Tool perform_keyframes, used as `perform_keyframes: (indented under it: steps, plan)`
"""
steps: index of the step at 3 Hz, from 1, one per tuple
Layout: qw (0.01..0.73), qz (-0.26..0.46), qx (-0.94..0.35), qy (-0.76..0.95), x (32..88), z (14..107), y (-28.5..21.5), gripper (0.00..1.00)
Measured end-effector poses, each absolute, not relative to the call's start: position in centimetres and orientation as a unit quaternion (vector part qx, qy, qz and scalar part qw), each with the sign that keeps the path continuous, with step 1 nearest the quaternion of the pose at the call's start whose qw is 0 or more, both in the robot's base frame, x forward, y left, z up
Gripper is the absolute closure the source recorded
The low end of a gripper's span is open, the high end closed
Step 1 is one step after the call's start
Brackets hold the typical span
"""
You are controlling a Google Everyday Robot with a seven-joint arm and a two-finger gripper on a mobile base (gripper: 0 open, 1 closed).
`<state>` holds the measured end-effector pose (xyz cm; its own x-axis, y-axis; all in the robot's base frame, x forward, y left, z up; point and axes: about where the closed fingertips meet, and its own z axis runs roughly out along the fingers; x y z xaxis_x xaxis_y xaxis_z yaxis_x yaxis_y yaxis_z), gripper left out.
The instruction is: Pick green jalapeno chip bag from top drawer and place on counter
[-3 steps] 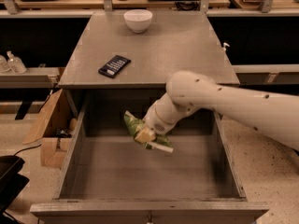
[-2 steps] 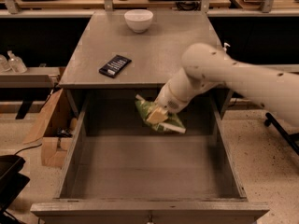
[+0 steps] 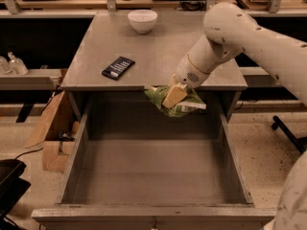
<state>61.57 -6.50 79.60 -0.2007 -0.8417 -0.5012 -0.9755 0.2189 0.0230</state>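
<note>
The green jalapeno chip bag (image 3: 188, 107) is a wrinkly light-green bag held in the air at the counter's front edge, above the back of the open top drawer (image 3: 153, 176). My gripper (image 3: 173, 96) is shut on the bag, with a pale finger (image 3: 174, 95) across its front. The white arm reaches in from the upper right. The grey counter (image 3: 153, 51) lies just behind and level with the bag. The drawer's grey floor shows nothing in it.
A white bowl (image 3: 142, 20) stands at the counter's back. A flat black packet (image 3: 118, 67) lies on its left front part. Cardboard boxes (image 3: 53, 133) stand left of the drawer. Wooden benches with cables run behind.
My gripper has lifted the green bag out of the drawer, up and back to the counter's front edge. The arm has risen with it.
</note>
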Motion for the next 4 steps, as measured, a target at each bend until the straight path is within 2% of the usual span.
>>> perform_keyframes:
  steps: [1, 2, 4]
  plan:
    - [0.196, 0.171, -0.601, 0.756, 61.6, 79.6, -6.5, 1.0]
    - [0.185, 0.186, -0.612, 0.746, 59.2, 79.0, -6.0, 1.0]
    - [0.172, 0.176, -0.623, 0.743, 51.8, 82.8, -8.0, 1.0]
